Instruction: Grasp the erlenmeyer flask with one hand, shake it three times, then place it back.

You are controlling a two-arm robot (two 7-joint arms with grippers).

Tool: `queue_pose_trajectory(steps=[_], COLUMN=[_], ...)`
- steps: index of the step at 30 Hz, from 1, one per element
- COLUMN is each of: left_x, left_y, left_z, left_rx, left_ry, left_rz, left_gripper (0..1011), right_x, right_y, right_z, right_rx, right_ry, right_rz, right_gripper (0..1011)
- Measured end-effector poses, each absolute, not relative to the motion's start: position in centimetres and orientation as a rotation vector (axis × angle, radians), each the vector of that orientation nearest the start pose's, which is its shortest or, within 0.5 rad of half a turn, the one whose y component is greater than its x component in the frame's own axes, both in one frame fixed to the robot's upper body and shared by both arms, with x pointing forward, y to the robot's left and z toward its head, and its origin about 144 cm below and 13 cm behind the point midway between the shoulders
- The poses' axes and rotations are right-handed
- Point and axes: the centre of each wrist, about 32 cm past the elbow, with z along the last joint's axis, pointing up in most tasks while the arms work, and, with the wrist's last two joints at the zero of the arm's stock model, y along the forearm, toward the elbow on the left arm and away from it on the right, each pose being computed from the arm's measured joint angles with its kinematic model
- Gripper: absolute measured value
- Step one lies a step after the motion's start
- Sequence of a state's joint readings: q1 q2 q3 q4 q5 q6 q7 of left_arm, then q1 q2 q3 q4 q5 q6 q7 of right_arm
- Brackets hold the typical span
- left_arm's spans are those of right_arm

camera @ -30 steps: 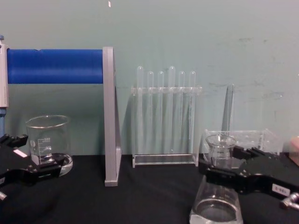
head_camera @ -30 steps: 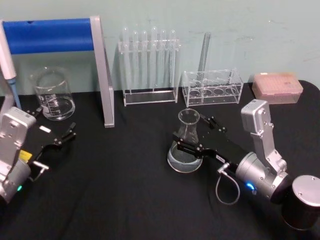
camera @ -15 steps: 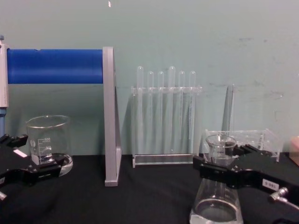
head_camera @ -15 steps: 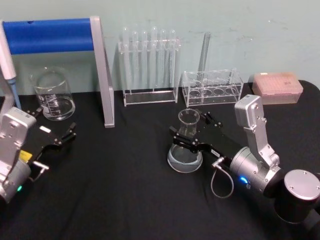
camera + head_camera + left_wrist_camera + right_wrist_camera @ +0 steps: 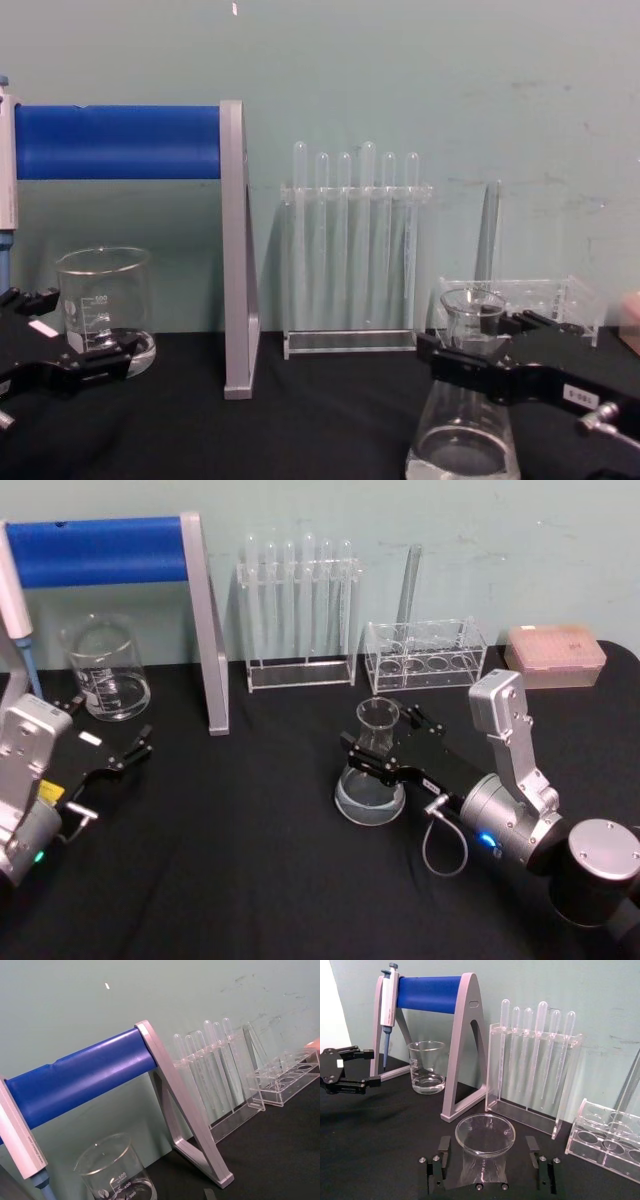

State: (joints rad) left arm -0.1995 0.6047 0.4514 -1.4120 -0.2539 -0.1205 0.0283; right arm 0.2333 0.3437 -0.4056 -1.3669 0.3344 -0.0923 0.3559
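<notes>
The erlenmeyer flask (image 5: 370, 792) stands upright on the black table, right of centre, with a little clear liquid in its base (image 5: 462, 445). My right gripper (image 5: 377, 732) reaches in from the right and is open, one finger on each side of the flask's neck. In the right wrist view the flask's rim (image 5: 485, 1132) lies between the fingers of the right gripper (image 5: 487, 1152), with a gap on both sides. From the chest view the right gripper (image 5: 470, 338) sits at neck height. My left gripper (image 5: 110, 728) rests open at the table's left, beside the beaker.
A glass beaker (image 5: 105, 670) stands at the back left under a blue pipette stand (image 5: 100, 550) holding a pipette (image 5: 15, 610). Behind the flask are a rack of tubes (image 5: 300, 610), a second clear rack (image 5: 425, 655) and a pink tip box (image 5: 555, 652).
My right gripper has slid forward so its fingers reach further past the flask's neck. The flask and the left arm have not moved.
</notes>
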Motion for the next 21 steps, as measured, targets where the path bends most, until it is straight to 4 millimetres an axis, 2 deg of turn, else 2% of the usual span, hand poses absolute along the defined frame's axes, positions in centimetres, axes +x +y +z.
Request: queue_pose_trajectory(steps=[7,8,10,16,21], left_x=[48.86,48.86,48.86,48.86,48.86], left_y=[30.97,30.97,30.97,30.97,30.97], left_z=[113.98,113.98,113.98,113.98,113.98], left_rx=[0.304,0.304,0.304,0.304,0.304], left_ry=[-0.285,-0.285,-0.285,-0.285,-0.285], left_rz=[1.248,1.248,1.248,1.248,1.248], left_gripper=[1001,1001,1001,1001,1001], right_x=[50.57,50.56,50.55,50.54,50.53], right_y=[-23.07,-23.07,-23.07,-23.07,-23.09], right_z=[113.59,113.58,113.58,113.59,113.58], right_rx=[-0.06,-0.06,-0.06,-0.06,-0.06], right_ry=[-0.041,-0.04,-0.04,-0.04,-0.04], right_rz=[-0.905,-0.905,-0.905,-0.904,-0.904], right_gripper=[786,720,684,482,456])
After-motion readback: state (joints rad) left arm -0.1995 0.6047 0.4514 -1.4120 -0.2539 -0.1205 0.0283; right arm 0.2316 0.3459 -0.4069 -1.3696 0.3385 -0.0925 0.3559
